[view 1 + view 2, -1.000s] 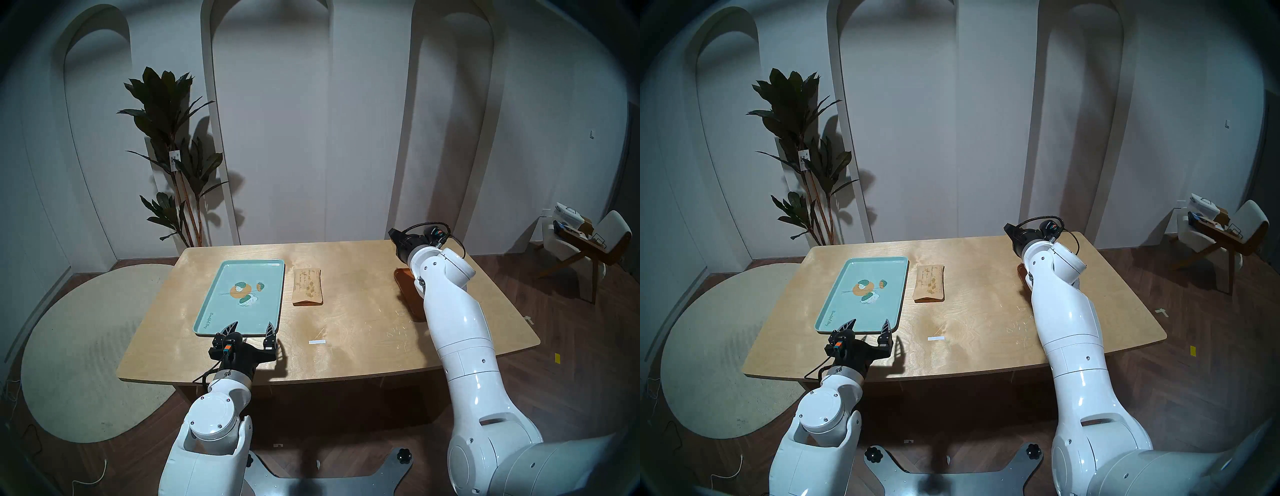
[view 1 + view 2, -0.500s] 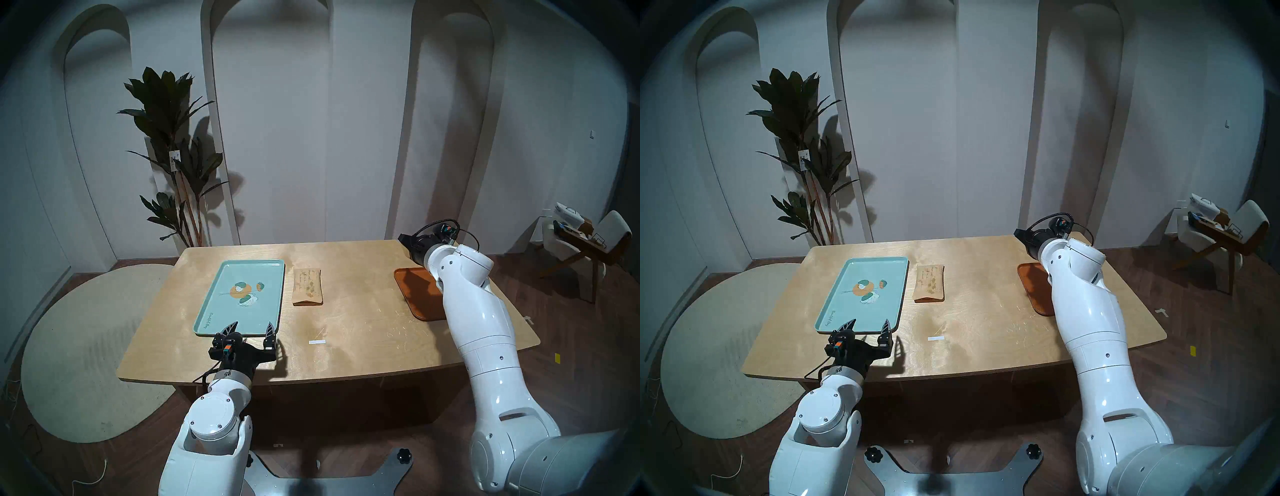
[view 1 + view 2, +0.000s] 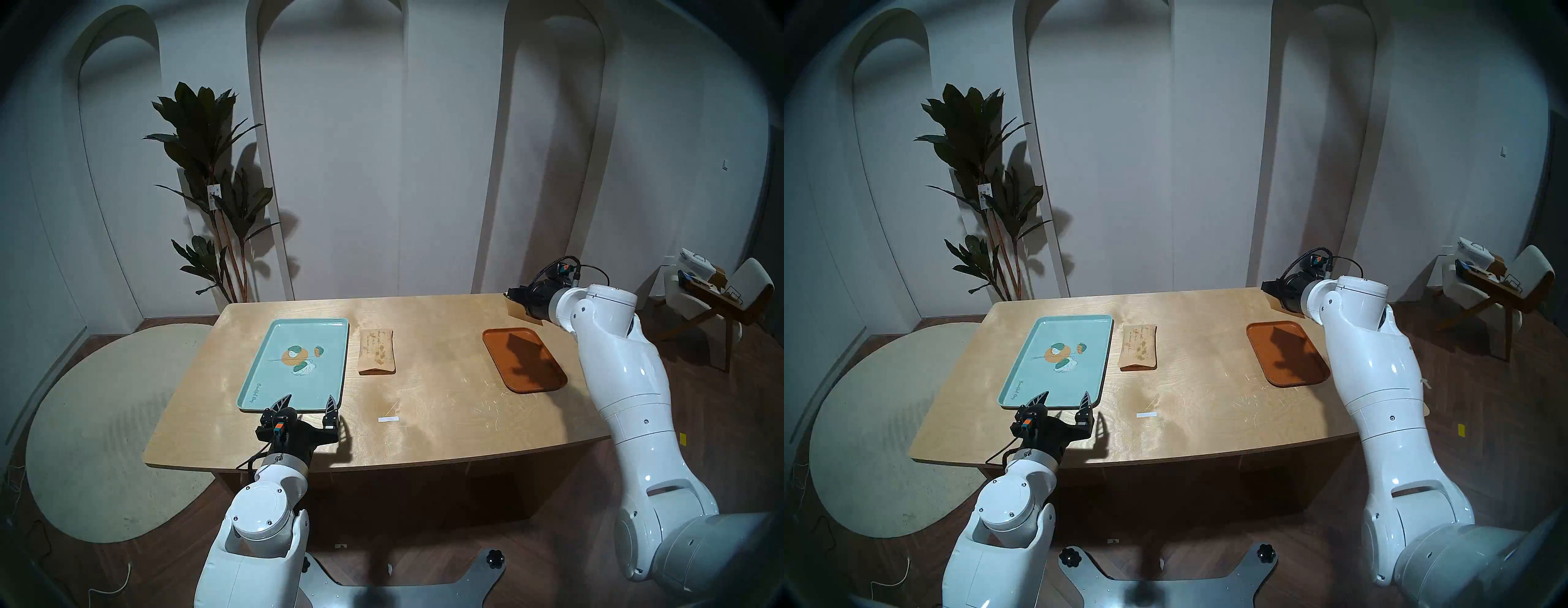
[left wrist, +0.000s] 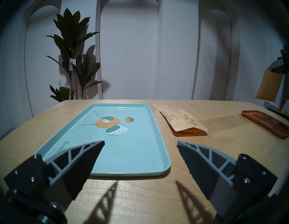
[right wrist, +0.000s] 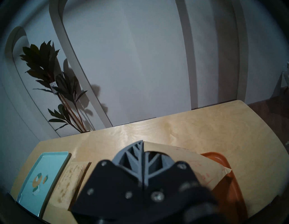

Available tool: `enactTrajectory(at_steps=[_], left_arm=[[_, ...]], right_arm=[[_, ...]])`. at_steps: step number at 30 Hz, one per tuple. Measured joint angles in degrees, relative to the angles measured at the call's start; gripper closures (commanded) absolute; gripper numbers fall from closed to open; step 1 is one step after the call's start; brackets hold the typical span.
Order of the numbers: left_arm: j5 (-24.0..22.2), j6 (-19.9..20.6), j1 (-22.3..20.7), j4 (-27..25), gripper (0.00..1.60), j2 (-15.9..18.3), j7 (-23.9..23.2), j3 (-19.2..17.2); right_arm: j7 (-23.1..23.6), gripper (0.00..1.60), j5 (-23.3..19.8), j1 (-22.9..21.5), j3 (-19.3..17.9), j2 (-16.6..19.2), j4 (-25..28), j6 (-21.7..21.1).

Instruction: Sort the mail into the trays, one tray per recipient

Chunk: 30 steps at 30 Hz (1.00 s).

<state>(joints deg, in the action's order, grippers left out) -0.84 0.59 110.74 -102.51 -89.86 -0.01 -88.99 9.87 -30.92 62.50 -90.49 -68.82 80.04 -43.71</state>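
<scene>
My right gripper (image 5: 143,141) is shut on the paler envelope (image 5: 187,159), which hangs in the air by the far end of the orange-brown tray (image 3: 539,378). From the left wrist view this envelope (image 4: 269,85) dangles well above the table. The darker blotched envelope (image 3: 376,350) lies flat on the table right beside the mint-green leaf-print tray (image 3: 259,369). Nothing lies in either tray. My left gripper (image 3: 310,399) is open and holds nothing, hovering at the green tray's near end.
A small white tape strip (image 3: 389,419) lies on the wooden table (image 3: 445,403) near its front middle. A tall potted plant (image 3: 212,191) stands behind the table's far left corner. A chair with clutter (image 3: 721,293) stands on the floor to the right.
My right arm has swung out to the right and risen a little with the paler envelope, uncovering the orange-brown tray. The left arm and the blotched envelope have not moved.
</scene>
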Motion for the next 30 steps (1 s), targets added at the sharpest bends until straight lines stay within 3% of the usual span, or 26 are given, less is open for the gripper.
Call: enactTrajectory(at_steps=[6,14,30], left_arm=[[0.0,0.0,0.01,-0.01,0.0,0.0,0.0,0.0],[0.0,0.0,0.01,-0.02,0.0,0.0,0.0,0.0],[0.0,0.0,0.01,-0.02,0.0,0.0,0.0,0.0]], right_arm=[[5.22,1.6,0.32,-0.46,2.55,3.44,-3.53,0.39],[12.95,1.6,1.68,-2.48,7.62,7.67,-10.87,3.93],[23.13,1.6,5.51,-9.16,13.37,9.95,-23.0,9.91]])
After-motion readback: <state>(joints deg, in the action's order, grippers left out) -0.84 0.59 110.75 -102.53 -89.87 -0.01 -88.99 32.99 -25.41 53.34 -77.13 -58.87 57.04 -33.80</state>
